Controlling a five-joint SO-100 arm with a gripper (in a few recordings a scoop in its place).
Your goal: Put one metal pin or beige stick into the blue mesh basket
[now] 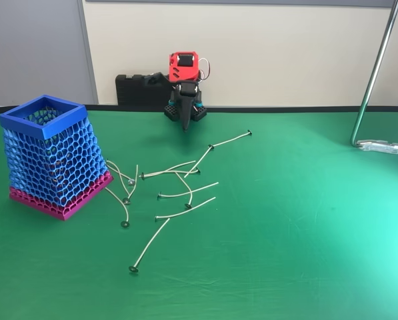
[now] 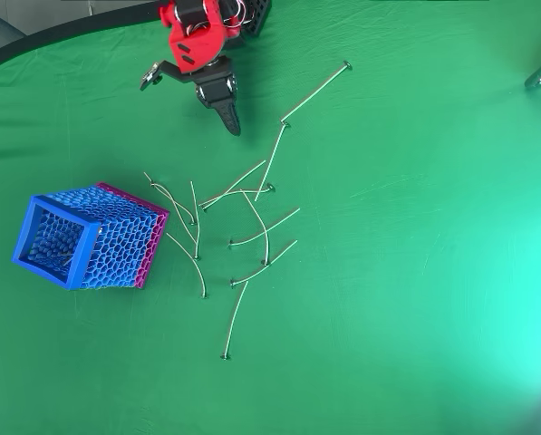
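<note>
Closed, empty gripper (image 2: pixel 232 122) above a green table (image 1: pixel 305 220); scattered pins (image 2: pixel 252 227) ahead, beige wall (image 1: pixel 285 53) behind.

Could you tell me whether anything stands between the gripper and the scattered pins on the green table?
Nothing visible does. The gripper hangs at the back of the green table, and only bare cloth lies between it and the nearest pins. The blue mesh basket stands apart, left in the overhead view.

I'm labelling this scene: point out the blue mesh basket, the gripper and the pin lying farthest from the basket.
blue mesh basket (image 1: pixel 27 123): fixed view, front edge of its rim.
gripper (image 2: pixel 231 120): overhead view, its dark fingertips.
farthest pin (image 2: pixel 315 92): overhead view, middle of its shaft.
</note>
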